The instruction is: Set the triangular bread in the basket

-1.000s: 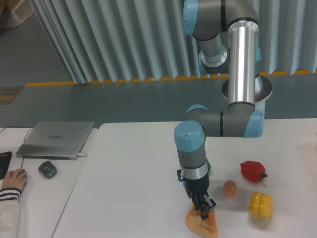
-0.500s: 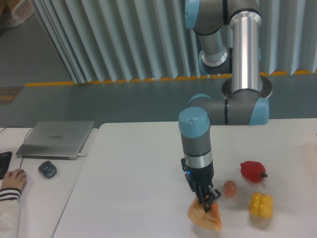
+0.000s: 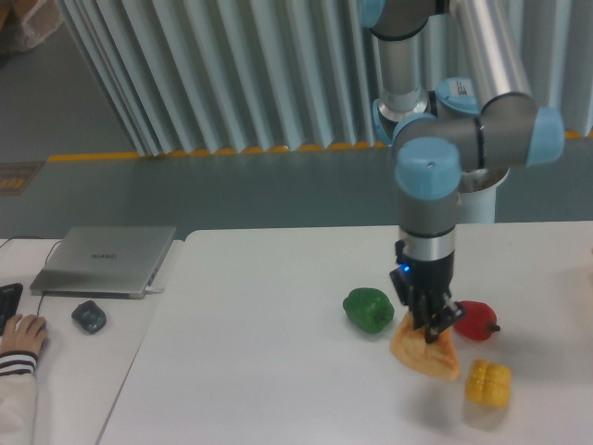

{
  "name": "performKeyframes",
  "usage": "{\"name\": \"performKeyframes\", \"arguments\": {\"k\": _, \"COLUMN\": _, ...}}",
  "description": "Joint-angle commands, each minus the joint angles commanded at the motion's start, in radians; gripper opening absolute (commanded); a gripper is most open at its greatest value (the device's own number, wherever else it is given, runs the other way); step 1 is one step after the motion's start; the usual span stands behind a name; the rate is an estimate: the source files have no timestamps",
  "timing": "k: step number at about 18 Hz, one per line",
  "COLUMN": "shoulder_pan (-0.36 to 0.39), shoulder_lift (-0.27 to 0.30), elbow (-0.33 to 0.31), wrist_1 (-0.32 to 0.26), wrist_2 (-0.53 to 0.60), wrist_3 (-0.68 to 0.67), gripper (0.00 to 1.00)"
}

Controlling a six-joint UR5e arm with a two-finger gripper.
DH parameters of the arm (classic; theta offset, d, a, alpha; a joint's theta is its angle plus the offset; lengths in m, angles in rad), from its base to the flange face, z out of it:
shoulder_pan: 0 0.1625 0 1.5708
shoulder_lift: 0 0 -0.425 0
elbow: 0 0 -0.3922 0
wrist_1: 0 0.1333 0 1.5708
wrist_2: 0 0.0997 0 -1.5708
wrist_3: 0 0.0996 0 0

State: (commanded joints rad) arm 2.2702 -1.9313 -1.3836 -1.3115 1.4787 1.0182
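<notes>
Nearest the front edge of the white table, toward its right end, sits a lumpy yellow bell pepper, and just behind and left of it hangs the golden-orange, toasted-looking triangular bread wedge, pinched by its upper part in the black two-finger gripper of the grey, blue-jointed robot arm. The fingers are drawn in close on the wedge, which dangles below them, tilted, with its broad end lowest; a faint shadow under it suggests it is clear of the tabletop, though that is hard to be sure of. A second ago the same wedge lay low at the front edge with the claw pressed onto it; since then the arm has carried it up and toward the right and farther back, so the pickup looks done and the carrying leg has begun. No basket shows anywhere in view, so I judge it lies off to the right or beyond the frame, and the haul is far from finished. A glossy red bell pepper lies just beside the claw on its right, partly hidden behind it, and a green bell pepper sits near on the left. At the far left edge rest a closed silver laptop, a dark computer mouse and a person's hand.
</notes>
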Motion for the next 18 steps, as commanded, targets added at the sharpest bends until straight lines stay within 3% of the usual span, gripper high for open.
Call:
{"name": "performKeyframes", "arguments": {"k": 5, "shoulder_pan": 0.078, "shoulder_lift": 0.055, "elbow": -0.054, "wrist_1": -0.026, "wrist_2": 0.003, "wrist_3": 0.305, "gripper": 0.26}}
{"name": "performKeyframes", "arguments": {"k": 7, "shoulder_pan": 0.129, "shoulder_lift": 0.072, "elbow": -0.054, "wrist_1": -0.072, "wrist_2": 0.003, "wrist_3": 0.446, "gripper": 0.26}}
{"name": "performKeyframes", "arguments": {"k": 11, "shoulder_pan": 0.164, "shoulder_lift": 0.072, "elbow": -0.054, "wrist_1": -0.107, "wrist_2": 0.041, "wrist_3": 0.632, "gripper": 0.26}}
{"name": "performKeyframes", "arguments": {"k": 14, "shoulder_pan": 0.173, "shoulder_lift": 0.075, "elbow": -0.055, "wrist_1": -0.123, "wrist_2": 0.142, "wrist_3": 0.799, "gripper": 0.26}}
{"name": "performKeyframes", "arguments": {"k": 18, "shoulder_pan": 0.253, "shoulder_lift": 0.077, "elbow": -0.055, "wrist_1": -0.126, "wrist_2": 0.161, "wrist_3": 0.986, "gripper": 0.27}}
